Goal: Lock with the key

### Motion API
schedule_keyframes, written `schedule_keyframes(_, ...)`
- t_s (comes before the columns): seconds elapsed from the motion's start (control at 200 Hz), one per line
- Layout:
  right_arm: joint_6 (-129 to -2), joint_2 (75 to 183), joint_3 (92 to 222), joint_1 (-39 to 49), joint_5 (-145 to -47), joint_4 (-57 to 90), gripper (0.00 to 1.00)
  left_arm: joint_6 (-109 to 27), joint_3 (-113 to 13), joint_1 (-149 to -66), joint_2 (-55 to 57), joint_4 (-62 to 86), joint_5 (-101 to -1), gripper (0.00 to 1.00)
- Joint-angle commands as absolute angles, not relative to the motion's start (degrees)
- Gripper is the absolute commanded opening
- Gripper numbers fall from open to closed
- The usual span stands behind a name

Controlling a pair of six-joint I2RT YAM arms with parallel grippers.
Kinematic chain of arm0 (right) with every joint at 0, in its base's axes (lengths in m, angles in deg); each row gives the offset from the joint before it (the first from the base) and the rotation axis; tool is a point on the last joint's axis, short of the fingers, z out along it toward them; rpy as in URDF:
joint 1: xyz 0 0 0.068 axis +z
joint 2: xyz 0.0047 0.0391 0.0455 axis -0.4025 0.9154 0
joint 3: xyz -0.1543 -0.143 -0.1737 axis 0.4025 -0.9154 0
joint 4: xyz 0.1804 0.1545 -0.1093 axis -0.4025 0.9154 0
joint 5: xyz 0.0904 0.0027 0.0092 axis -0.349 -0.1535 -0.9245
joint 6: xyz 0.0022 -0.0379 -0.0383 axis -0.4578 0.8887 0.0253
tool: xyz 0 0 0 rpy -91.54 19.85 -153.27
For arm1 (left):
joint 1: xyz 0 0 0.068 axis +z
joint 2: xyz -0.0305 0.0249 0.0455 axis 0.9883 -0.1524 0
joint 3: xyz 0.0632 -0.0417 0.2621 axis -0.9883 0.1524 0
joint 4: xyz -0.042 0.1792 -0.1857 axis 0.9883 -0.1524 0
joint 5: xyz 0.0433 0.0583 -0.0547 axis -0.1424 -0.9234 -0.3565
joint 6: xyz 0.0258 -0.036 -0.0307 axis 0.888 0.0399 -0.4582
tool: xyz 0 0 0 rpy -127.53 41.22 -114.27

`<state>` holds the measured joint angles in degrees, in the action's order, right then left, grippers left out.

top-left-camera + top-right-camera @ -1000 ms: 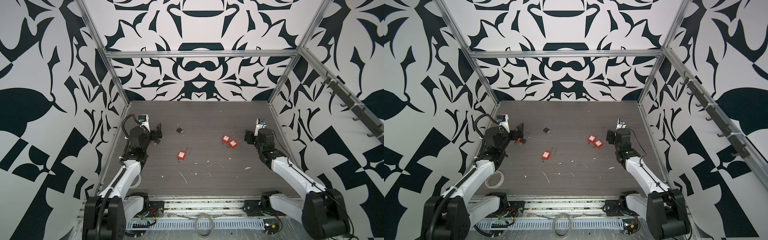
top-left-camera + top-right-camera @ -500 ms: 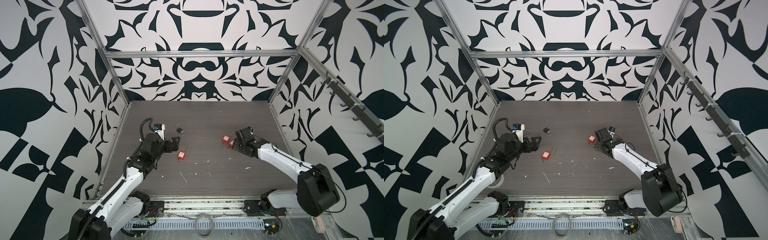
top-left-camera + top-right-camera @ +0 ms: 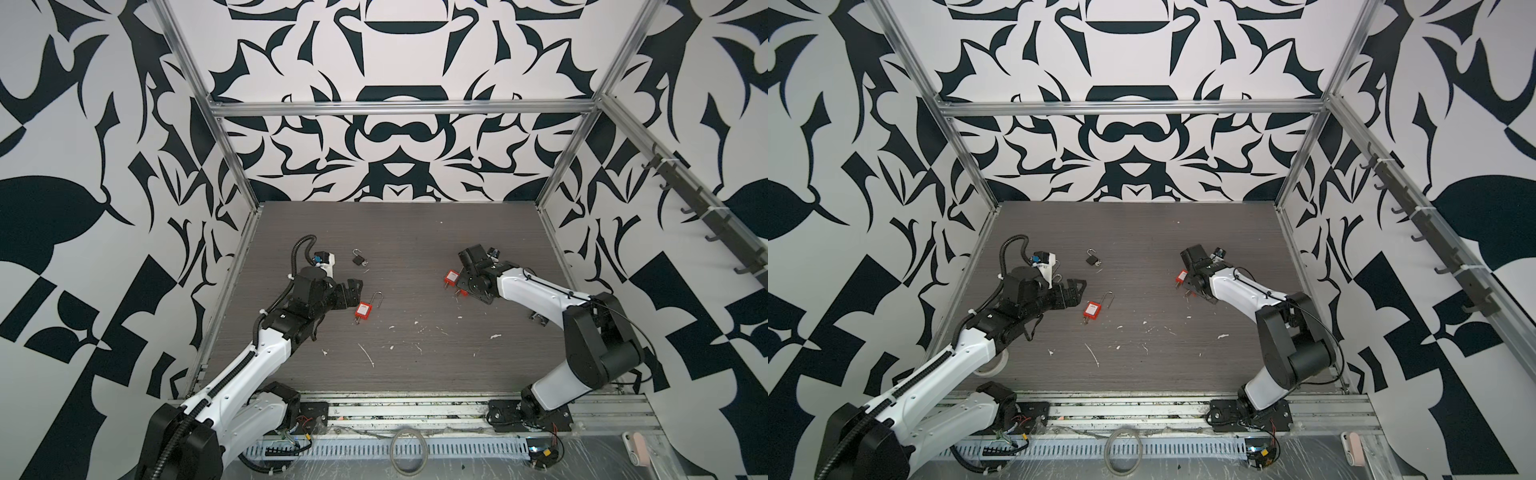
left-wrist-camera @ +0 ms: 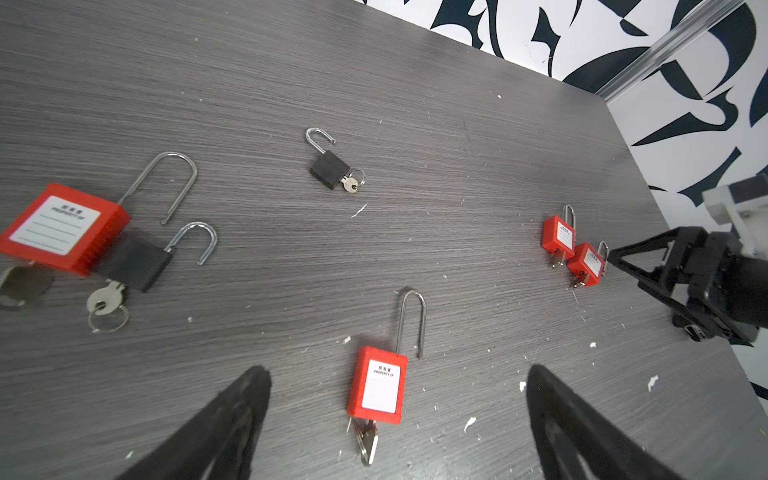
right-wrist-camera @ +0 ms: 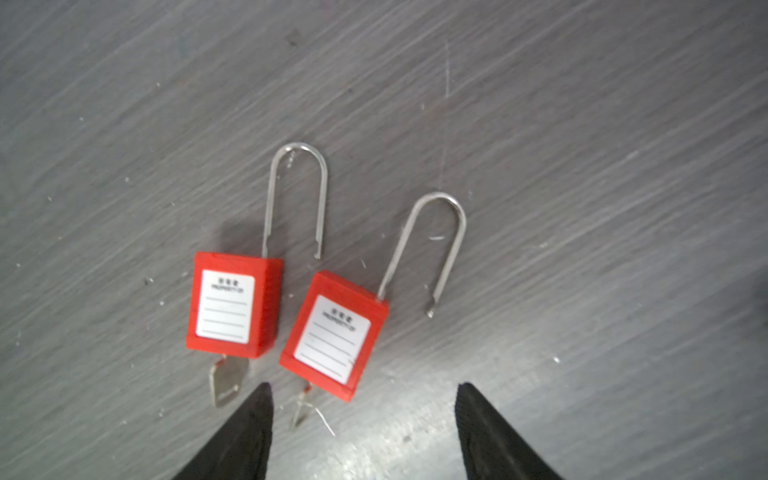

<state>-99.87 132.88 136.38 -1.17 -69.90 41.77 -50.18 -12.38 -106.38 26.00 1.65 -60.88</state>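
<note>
Reaching low toward red padlock (image 3: 364, 309), left arm (image 3: 268, 351) outstretched, fingers (image 4: 228, 419) spread

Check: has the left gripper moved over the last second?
Yes. The left gripper has swung from the table's left edge toward the lone red padlock, which stayed put.

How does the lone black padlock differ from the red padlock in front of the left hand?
The black padlock is smaller with a short shackle; the red padlock has a long one. The red padlock bears a white label; the black padlock shows none. Both are unlocked, keys inserted.
</note>
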Motion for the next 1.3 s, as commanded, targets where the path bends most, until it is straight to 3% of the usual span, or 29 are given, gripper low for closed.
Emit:
schedule_keyframes(0.0, -100.1, 134.4, 139.5, -2.1, -68.7, 41.6, 0.72, -50.5, -14.8, -106.6, 25.1, 0.3, -61.2, 0.98)
schedule_keyframes(0.895, -97.7, 142.5, 143.1, -4.2, -73.7, 40.0, 0.68, -49.4, -17.9, -107.3, 21.1, -0.5, -61.2, 0.98)
schedule_keyframes(1.195, -94.5, 140.3, 140.5, -4.2, -74.5, 40.1, 0.63, -49.6, -18.0, -107.6, 21.1, -0.7, -61.5, 0.98)
schedule_keyframes(1.295, -90.3, 139.3, 140.5, -4.2, -79.2, 41.1, 0.62, -49.6, -18.4, -107.8, 20.8, -1.0, -61.4, 0.98)
